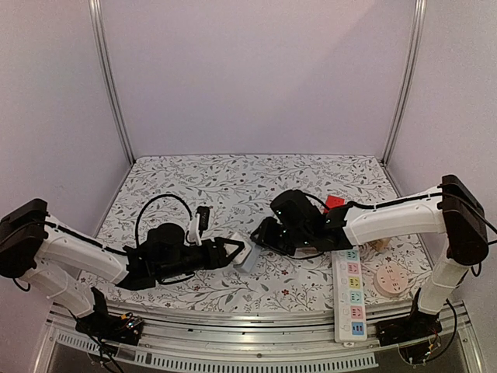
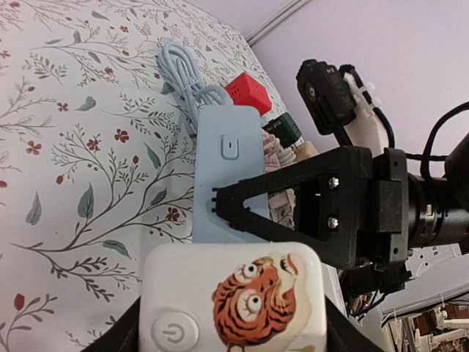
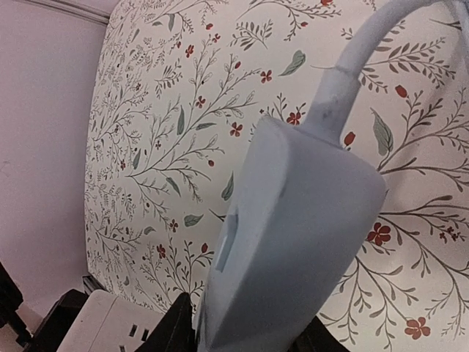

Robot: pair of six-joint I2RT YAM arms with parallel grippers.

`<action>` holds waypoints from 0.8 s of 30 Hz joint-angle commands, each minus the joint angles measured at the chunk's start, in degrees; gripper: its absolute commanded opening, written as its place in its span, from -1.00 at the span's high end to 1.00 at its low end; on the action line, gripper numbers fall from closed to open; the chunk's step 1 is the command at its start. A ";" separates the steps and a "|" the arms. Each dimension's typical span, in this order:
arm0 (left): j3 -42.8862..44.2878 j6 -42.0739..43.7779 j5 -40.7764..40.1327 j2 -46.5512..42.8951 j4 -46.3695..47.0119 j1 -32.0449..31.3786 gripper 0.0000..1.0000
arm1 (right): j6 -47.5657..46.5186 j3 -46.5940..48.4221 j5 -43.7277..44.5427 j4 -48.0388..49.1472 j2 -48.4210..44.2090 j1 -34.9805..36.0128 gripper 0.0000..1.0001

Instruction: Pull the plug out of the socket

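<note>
The plug is a white block with a tiger picture and a power button. My left gripper is shut on it, one black finger at each lower corner. It sits against the end of the socket, a pale blue strip held above the flowered cloth with its cable coiled beyond. My right gripper is shut on that strip, its fingers pressed to both sides. From above, the left gripper and right gripper meet at the strip mid-table.
A long white power strip with coloured sockets lies at the front right beside a round beige socket. A red cube sits behind the right arm. The black cable loop and small black block at left are part of the left arm.
</note>
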 commanded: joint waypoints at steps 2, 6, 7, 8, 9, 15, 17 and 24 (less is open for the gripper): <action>3.11 0.15 0.94 -0.44 5.70 -0.97 1.00 | -3.95 0.42 0.54 1.04 0.28 0.86 0.60; 3.33 0.33 0.70 -0.39 5.25 -0.91 1.00 | -3.80 0.40 0.04 1.12 0.01 0.95 0.76; 3.46 0.32 0.74 -0.35 5.14 -0.84 1.00 | -3.92 0.48 0.19 1.11 -0.01 0.99 0.82; 3.57 0.20 0.96 -0.34 4.96 -0.69 1.00 | -4.21 0.55 0.40 1.13 -0.05 1.09 0.89; 3.84 -0.05 1.47 -0.38 4.68 -0.44 1.00 | -4.64 0.54 0.66 1.04 -0.03 1.22 0.95; 7.00 0.57 5.49 -0.22 -1.22 1.30 1.00 | -6.30 0.68 0.76 0.74 0.49 1.39 1.00; 6.90 1.57 5.32 -0.38 -1.40 1.40 1.00 | -5.40 0.55 0.78 0.87 0.50 1.34 1.00; 3.04 3.44 3.02 -0.57 5.01 1.06 1.00 | 4.13 -2.11 5.45 2.54 -2.68 1.39 1.00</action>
